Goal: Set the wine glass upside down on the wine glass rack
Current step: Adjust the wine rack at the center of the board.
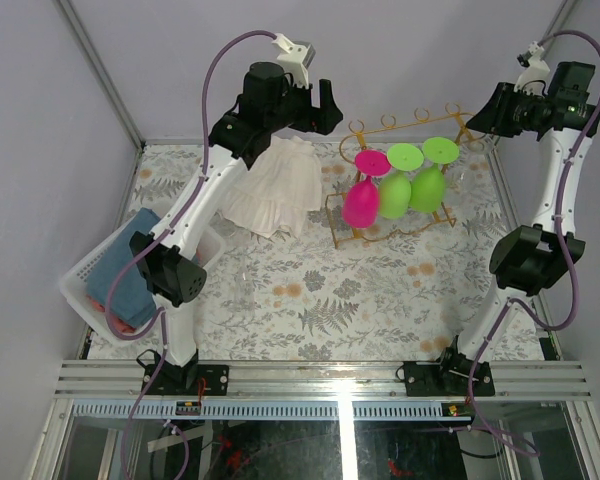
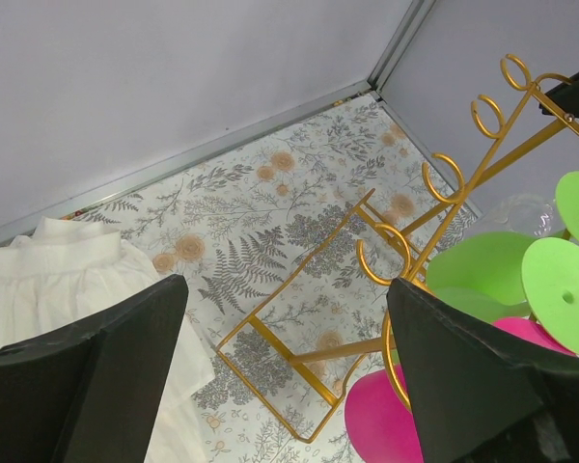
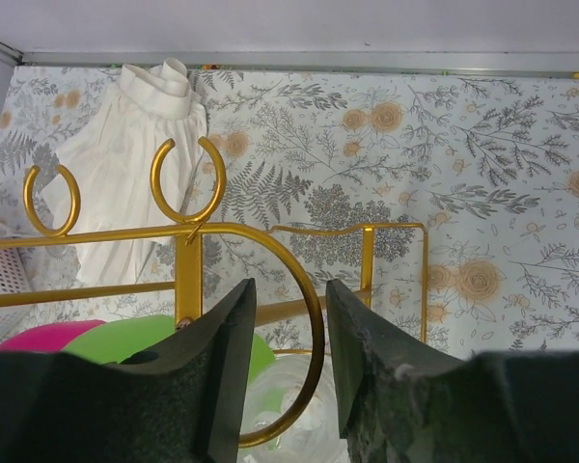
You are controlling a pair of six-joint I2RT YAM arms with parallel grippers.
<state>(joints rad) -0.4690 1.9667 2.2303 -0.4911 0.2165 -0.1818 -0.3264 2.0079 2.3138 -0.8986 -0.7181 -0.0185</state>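
Note:
The gold wire wine glass rack (image 1: 412, 124) stands at the back middle of the table. A pink glass (image 1: 361, 201) and two green glasses (image 1: 395, 194) hang from it upside down. A clear wine glass (image 3: 291, 410) sits bowl-down under the rack's right-hand end loop (image 3: 299, 318); it also shows behind the green glasses in the left wrist view (image 2: 526, 214). My right gripper (image 3: 289, 289) hovers just above that loop, jaws apart, nothing between them. My left gripper (image 2: 288, 289) is wide open and empty, high above the rack's left end (image 2: 299, 362).
A white cloth (image 1: 276, 184) lies left of the rack. A white plastic basket (image 1: 84, 281) holding a blue cloth (image 1: 130, 262) sits at the table's left edge. Grey walls close in behind the rack and on both sides.

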